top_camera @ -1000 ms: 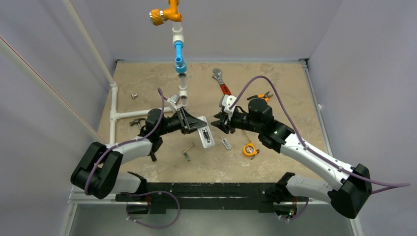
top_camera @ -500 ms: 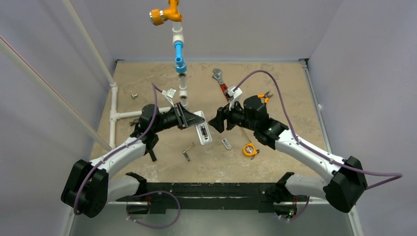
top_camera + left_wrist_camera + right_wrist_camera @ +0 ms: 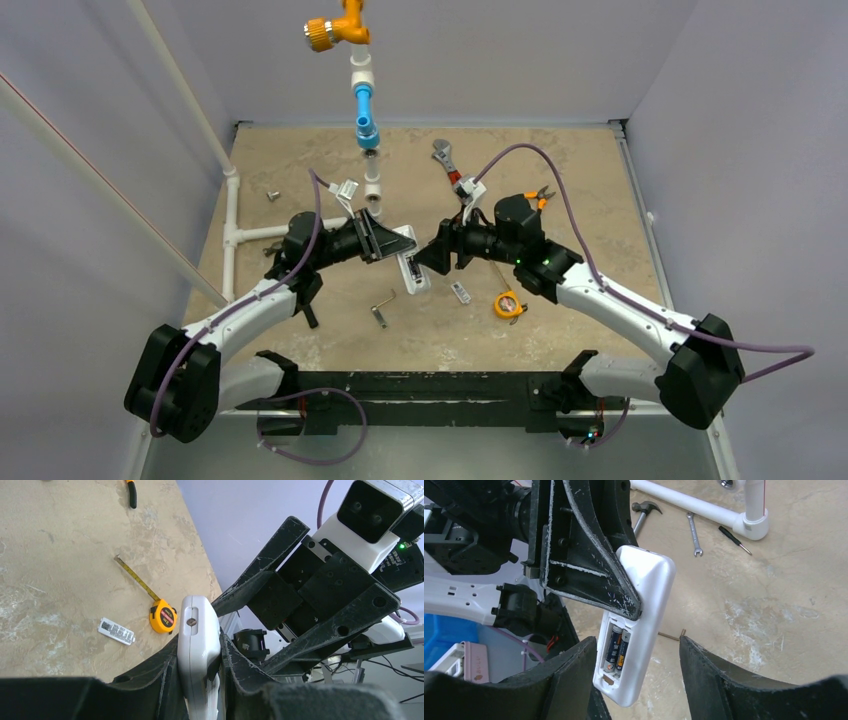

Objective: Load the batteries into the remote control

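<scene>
Left gripper clamped on the remote control, fingers pressed flat to both long sides; slab held off the worktop near its far end, tilted, free end toward the near edge. Right gripper spread wide, jaws either side of that free end; the finger on the battery side sits just beside the casing, contact not readable. Right wrist view: back cover off, two batteries side by side in the bay, upper ends visible just below a left-gripper finger, polarity marks too small to read. Left wrist view: only the remote's narrow end edge shows, button face out of sight, rest cut off by the frame. From above, both black gripper bodies overlap the remote and mask the finger positions. Small white labelled strip and yellow tape measure lie under the right arm toward the near edge, tape partly pulled out. Hex key near the near edge. Wrench and pliers toward the far edge, wrench handle partly behind the right wrist. White pipe runs along the left edge; hammer beside it, handle hidden by the left arm. Bare worktop along the right edge and into the far right corner
</scene>
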